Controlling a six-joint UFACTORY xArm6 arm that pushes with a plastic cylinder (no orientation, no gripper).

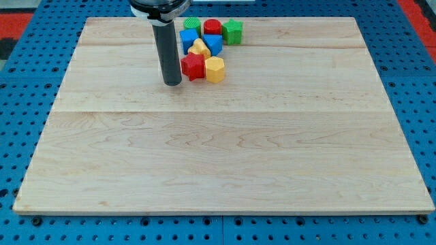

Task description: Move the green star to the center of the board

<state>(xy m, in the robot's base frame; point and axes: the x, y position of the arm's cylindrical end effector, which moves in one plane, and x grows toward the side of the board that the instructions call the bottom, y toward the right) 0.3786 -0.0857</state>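
Several blocks sit in a tight cluster near the view's top centre of the wooden board (225,156). Two green blocks are in it: one (193,24) at the cluster's top left, partly hidden behind the blue block (189,39), and one (232,31) at its top right. I cannot tell which of them is the star. My tip (172,83) rests on the board just left of the red star-like block (193,67), close to it or touching it, and below and to the left of both green blocks.
The cluster also holds a red block (212,28), a second blue block (214,45), a yellow block (199,49) and a yellow hexagonal block (214,69). A blue perforated table (20,102) surrounds the board.
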